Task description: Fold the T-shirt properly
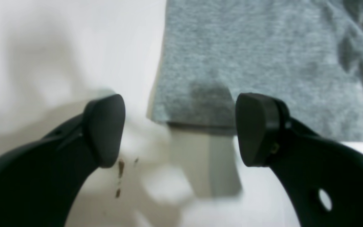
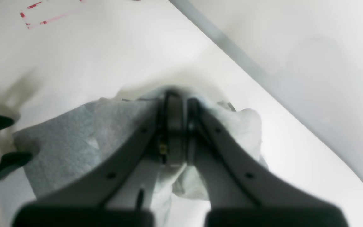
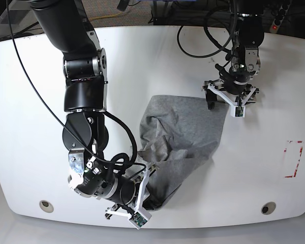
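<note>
**T-SHIRT PARTLY BUNCHED ON DESK; 1 TOOL CLAMPED, 1 TOOL OPEN**

Position of cloth: T-shirt (image 3: 185, 134) lying near centre of white desk (image 3: 35, 101), far portion flat, near portion gathered into folds and drawn toward the front edge. Dark markings faintly visible on the desk in left wrist view (image 1: 263, 63).

Right tool (image 2: 176, 126): jaws pressed together, with grey cloth (image 2: 68, 148) pinched between them and bulging out on both sides. Located at the near end of the cloth, close to the front edge of the desk (image 3: 137, 195).

Left tool (image 1: 180, 129): jaws spread wide, nothing between them. Positioned just beside the far corner of the cloth (image 3: 229, 99); 1 pad (image 1: 254, 129) over the hem, the other pad over bare desk. Contact with the cloth cannot be confirmed.

Edges: hem corner square and flat in left wrist view. Curved desk rim close behind the clamped tool in right wrist view.

Open room: wide bare surface left of the cloth in base view. Red-marked rectangle (image 3: 293, 158) toward the desk's right side, well apart from the cloth. No containers involved.
</note>
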